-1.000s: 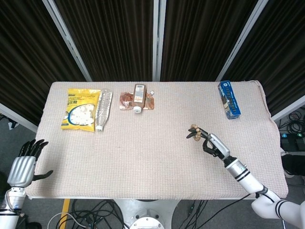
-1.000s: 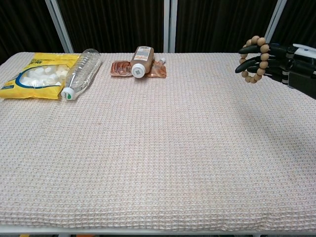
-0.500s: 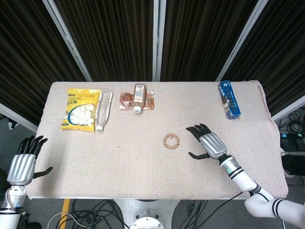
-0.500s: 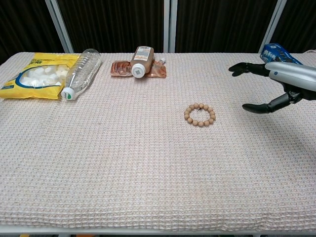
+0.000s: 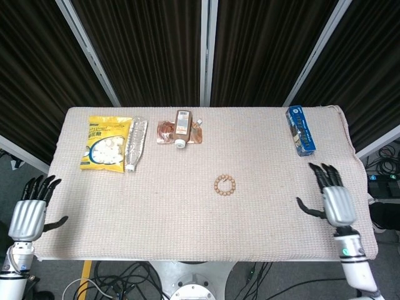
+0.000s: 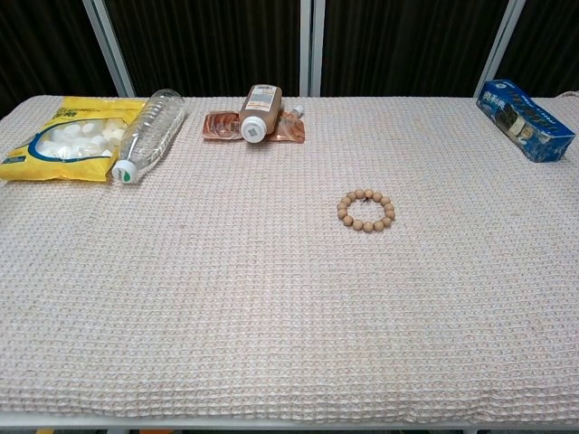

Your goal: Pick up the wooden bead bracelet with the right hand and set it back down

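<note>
Head view shows my right hand (image 5: 332, 201) at the right edge of the table, fingers spread apart and holding nothing; the chest view does not catch it at all. My left hand (image 5: 28, 214) hangs just off the near left corner, fingers apart and empty too.

The round bracelet of light wooden beads (image 5: 225, 184) lies flat on the woven beige table cover (image 5: 187, 231), near the middle and well apart from my right hand. From the chest camera it reads as a closed ring of beads (image 6: 365, 211) with nothing touching it. I judge the task finished, or as good as finished: the bracelet rests on the cloth and my hand is clear of it.

Little is left to go wrong, but a few risks remain. If I swing my right arm inward, the spread fingers could catch the ring and drag it across the cloth. The waffle weave could also snag a fingertip and tug the cover, shifting everything on it. The blue rectangular carton (image 5: 300, 130) lies at the far right, near my arm's side of the table, so a careless lift could knock it. The yellow snack bag (image 5: 105, 142) and clear plastic bottle sit well away at the far left, the brown squeeze bottle at the back near the middle.
</note>
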Controlling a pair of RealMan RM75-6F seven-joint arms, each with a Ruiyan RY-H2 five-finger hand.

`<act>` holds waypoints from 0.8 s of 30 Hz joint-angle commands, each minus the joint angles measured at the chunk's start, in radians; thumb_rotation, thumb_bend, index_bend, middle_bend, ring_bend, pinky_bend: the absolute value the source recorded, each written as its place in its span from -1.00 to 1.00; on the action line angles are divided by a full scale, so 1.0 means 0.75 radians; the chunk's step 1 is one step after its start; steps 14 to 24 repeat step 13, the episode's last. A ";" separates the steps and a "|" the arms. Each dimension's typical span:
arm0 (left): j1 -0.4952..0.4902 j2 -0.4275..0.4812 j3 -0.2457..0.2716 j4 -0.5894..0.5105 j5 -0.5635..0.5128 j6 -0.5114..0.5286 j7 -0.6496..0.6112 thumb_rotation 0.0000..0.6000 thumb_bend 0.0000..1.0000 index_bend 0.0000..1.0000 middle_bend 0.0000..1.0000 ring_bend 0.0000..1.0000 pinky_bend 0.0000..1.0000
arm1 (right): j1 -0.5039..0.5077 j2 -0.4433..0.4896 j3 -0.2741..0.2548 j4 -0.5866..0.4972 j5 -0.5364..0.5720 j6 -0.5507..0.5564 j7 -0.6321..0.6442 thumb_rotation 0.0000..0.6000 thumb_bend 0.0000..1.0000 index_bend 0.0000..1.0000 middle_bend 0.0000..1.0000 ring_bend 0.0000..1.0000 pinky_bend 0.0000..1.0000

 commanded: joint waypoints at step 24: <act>0.021 -0.004 0.002 -0.026 -0.017 0.024 0.060 1.00 -1.00 -0.70 -0.84 -1.00 -1.00 | -0.215 0.234 -0.087 -0.140 -0.130 0.105 0.093 0.24 -0.44 -1.00 -0.84 -1.00 -1.00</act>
